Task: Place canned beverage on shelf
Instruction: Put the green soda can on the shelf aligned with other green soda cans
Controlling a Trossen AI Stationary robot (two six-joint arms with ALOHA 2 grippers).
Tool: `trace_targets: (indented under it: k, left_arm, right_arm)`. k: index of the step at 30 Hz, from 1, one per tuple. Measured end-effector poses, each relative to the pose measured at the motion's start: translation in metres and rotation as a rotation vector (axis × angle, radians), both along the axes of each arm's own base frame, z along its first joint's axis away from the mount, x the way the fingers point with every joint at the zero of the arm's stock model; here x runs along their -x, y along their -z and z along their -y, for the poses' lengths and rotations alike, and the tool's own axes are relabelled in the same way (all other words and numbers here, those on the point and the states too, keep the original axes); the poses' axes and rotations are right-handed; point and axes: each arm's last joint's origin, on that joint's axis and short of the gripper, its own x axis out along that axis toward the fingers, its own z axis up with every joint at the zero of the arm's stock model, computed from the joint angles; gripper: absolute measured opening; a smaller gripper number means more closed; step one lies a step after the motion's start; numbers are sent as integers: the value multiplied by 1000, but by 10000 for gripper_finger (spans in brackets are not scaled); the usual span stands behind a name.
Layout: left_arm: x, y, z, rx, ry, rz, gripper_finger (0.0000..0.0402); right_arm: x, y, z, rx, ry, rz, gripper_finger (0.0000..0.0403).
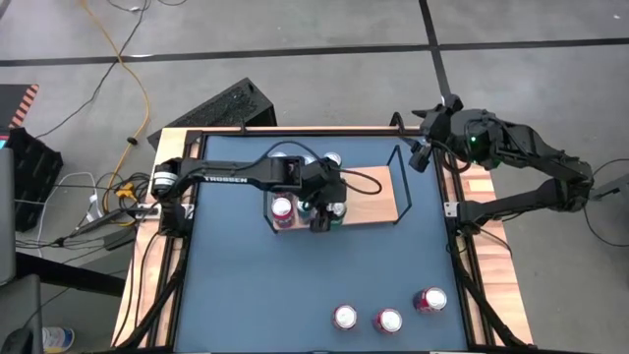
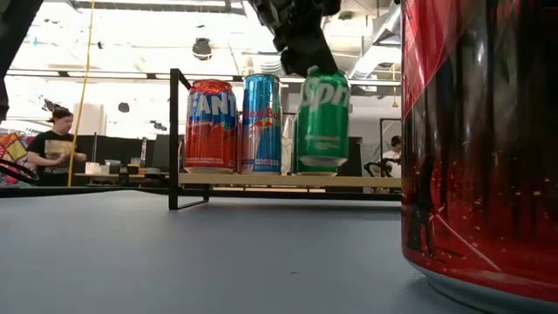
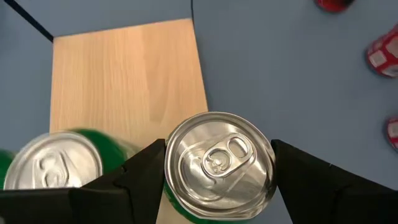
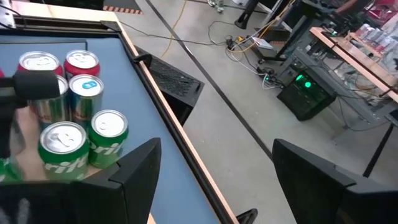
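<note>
You are working at a blue table (image 1: 295,285) in a big room with cables on the grey floor and a person sitting far off at a desk.

The green can (image 2: 323,120) is the one that matters now. It hangs just over the front of the shelf (image 1: 369,192), with a thin gap under it in the low view. The left gripper (image 3: 217,171) has one dark finger on each side of its top. The fingers are squeezed onto the can, which is why it stays up and straight. It looks nearly ready to be set down.

The shelf is a light wood board with thin black wire ends. On it stand a red Fanta can (image 2: 210,125) and a blue can (image 2: 261,122), side by side and upright. More cans stand behind them, and one more green can (image 3: 53,169) sits right beside the held one. They are all packed at one end, so the rest of the board is bare wood. That leaves room for more.

Three red cans (image 1: 387,317) wait near the front edge of the table, well apart from the shelf.

The right gripper (image 4: 214,168) waits off past the table's far right corner. Its fingers are spread apart and hold nothing.
</note>
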Motion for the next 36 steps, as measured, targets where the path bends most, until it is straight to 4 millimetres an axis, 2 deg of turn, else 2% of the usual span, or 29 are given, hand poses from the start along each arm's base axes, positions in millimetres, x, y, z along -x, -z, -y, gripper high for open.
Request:
trace_targets:
  k: [5,36]
  left_arm:
    - [-2,7,-3,-1,-17,-26,251]
    - [-3,8,-9,-72,-37,-28,264]
  right_arm:
    - [1,0,4,4,22,-6,303]
    - [2,0,6,21,21,-30,303]
